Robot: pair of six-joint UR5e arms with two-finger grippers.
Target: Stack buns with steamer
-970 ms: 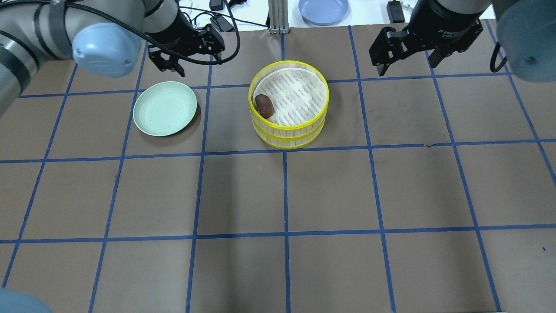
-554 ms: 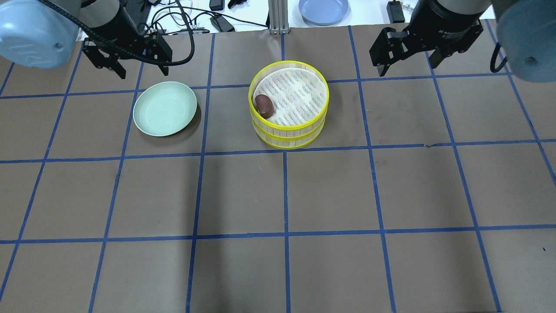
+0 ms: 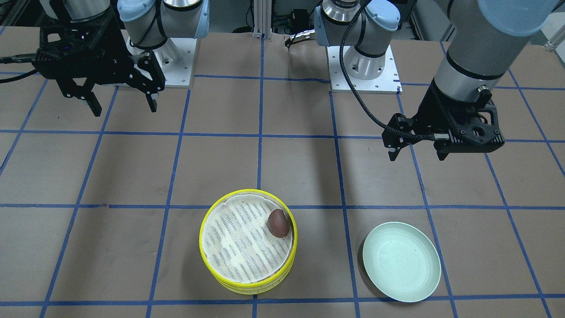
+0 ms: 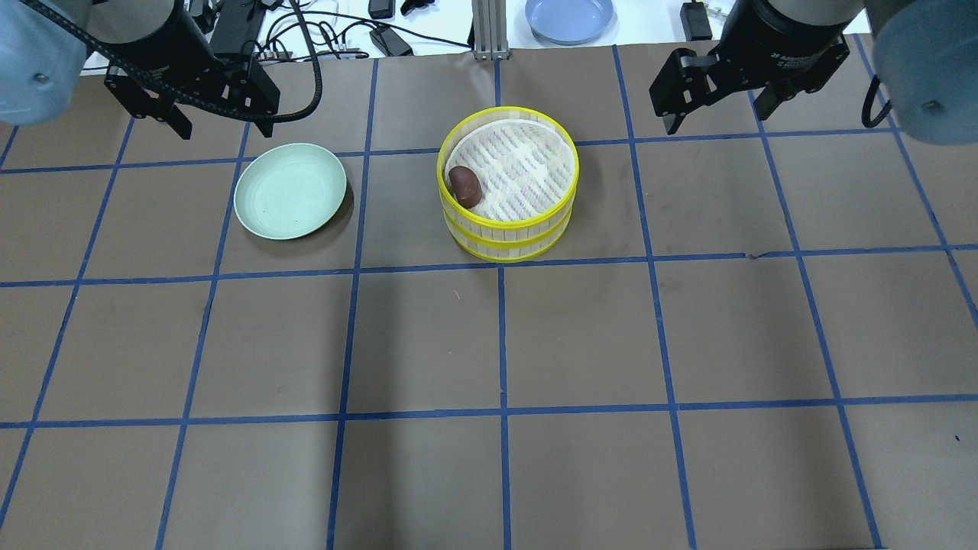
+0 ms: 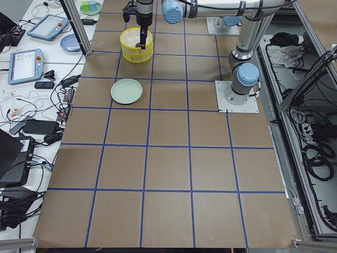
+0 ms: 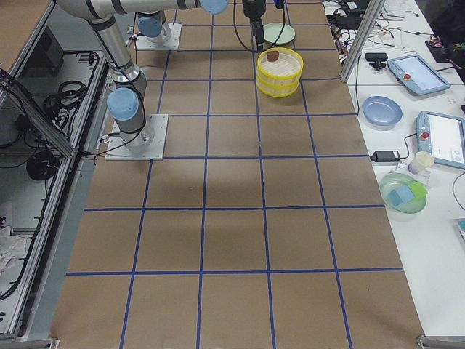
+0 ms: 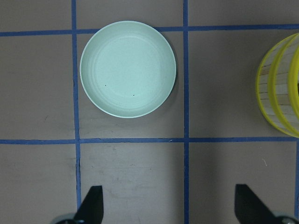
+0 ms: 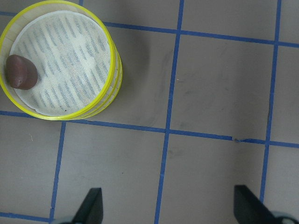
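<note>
The two yellow-rimmed steamer tiers [image 4: 527,229] stand stacked at the table's middle back, also in the front-facing view [image 3: 220,247] and right wrist view [image 8: 100,100]. The dark brown bun [image 4: 464,186] lies on the top tier's whitish liner by its left rim, seen too in the front-facing view [image 3: 278,223] and right wrist view [image 8: 20,71]. The cream-white bun is out of view. My left gripper [image 4: 224,122] is open and empty, up behind the pale green plate [image 4: 290,191]. My right gripper [image 4: 714,114] is open and empty, behind and right of the steamer.
The pale green plate [image 7: 127,69] is empty, left of the steamer edge [image 7: 280,88]. A blue plate [image 4: 569,17] sits beyond the table's back edge among cables and devices. Blue tape lines grid the brown tabletop.
My left arm has swung left, from behind the gap between plate and steamer to behind the plate's left side. The right arm, steamer and bun have not moved.
</note>
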